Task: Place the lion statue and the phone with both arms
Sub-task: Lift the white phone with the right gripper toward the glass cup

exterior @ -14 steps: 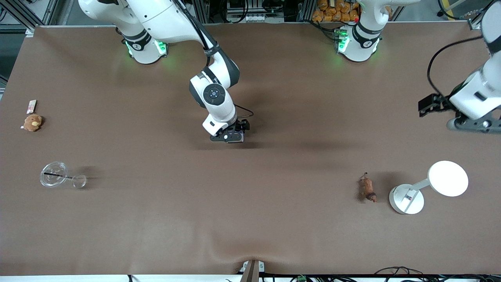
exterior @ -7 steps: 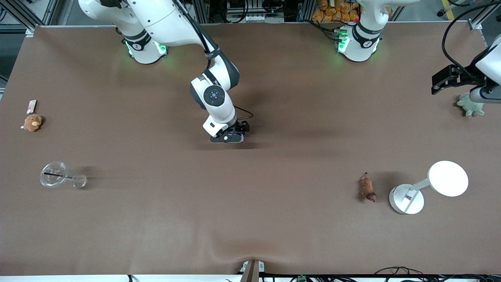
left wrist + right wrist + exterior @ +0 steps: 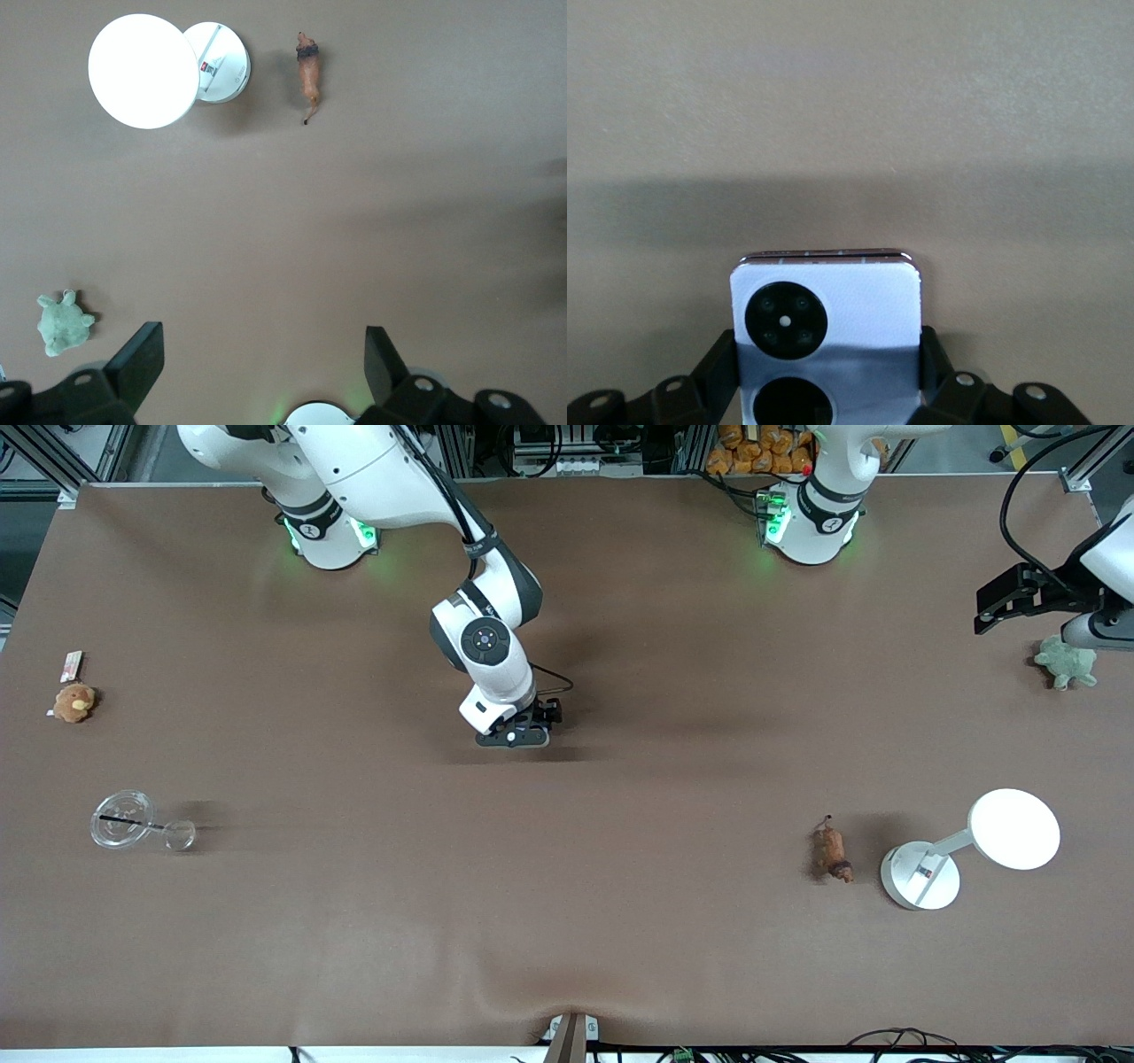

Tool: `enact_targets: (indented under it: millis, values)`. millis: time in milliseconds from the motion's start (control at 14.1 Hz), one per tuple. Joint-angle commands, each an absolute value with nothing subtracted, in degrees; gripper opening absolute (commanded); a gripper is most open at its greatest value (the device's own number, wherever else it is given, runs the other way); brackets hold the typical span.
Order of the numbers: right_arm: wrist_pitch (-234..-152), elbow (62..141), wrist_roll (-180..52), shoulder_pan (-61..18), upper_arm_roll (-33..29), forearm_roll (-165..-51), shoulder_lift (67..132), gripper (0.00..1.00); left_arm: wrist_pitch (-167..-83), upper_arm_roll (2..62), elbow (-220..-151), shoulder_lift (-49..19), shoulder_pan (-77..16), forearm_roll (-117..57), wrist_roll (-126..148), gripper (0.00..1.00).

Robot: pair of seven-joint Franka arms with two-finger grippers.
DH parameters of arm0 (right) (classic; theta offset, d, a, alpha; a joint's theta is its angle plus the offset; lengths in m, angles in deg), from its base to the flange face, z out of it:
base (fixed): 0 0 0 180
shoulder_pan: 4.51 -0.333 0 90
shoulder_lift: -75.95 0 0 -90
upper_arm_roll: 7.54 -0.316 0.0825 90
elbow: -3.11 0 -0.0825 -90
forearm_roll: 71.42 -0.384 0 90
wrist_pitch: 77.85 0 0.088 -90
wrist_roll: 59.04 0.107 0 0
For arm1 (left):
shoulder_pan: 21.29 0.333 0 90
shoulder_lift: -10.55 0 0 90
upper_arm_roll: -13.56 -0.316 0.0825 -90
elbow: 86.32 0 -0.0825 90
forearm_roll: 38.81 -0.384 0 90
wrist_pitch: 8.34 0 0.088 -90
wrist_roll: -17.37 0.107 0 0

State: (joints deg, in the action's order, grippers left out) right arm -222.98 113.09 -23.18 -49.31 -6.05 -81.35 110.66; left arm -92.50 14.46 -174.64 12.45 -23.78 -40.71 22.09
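The lion statue (image 3: 831, 852) lies on the brown table toward the left arm's end, beside a white lamp; it also shows in the left wrist view (image 3: 309, 75). My right gripper (image 3: 514, 737) is low over the middle of the table and is shut on the lavender phone (image 3: 828, 305), gripping its two sides, camera circles facing the wrist camera. The phone is mostly hidden under the hand in the front view. My left gripper (image 3: 1099, 633) is up in the air over the left arm's end of the table, above a green plush toy, open and empty (image 3: 261, 363).
A white disc lamp (image 3: 966, 850) stands beside the lion. A green plush toy (image 3: 1066, 662) lies at the left arm's end. At the right arm's end are a brown plush toy (image 3: 73, 701), a small card (image 3: 71, 664) and a clear stemmed glass.
My left gripper has swung toward the robots' side, uncovering the green plush toy. My right gripper has just closed on the phone.
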Motion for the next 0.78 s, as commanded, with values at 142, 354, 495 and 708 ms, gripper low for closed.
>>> enact_targets:
  millis: [142, 354, 495, 708]
  values:
    - [-212.4, 111.7, -22.5, -44.6, -6.0, -81.0, 105.1, 0.00, -92.5, 14.5, -173.2, 12.8, -23.0, -39.6, 23.6, 1.00]
    - [-209.5, 111.7, -23.4, -39.2, -6.0, -80.9, 102.8, 0.00, -92.5, 14.5, -173.2, 12.8, -23.0, -39.5, 23.6, 1.00]
    - [-208.4, 112.3, -24.1, -35.5, -6.0, -80.7, 101.0, 0.00, -92.6, 14.6, -173.2, 12.8, -23.0, -39.5, 23.7, 1.00]
    - [-204.9, 112.4, -32.5, -27.9, -6.0, -80.7, 99.8, 0.00, -93.0, 14.6, -173.2, 13.0, -23.0, -39.7, 24.7, 1.00]
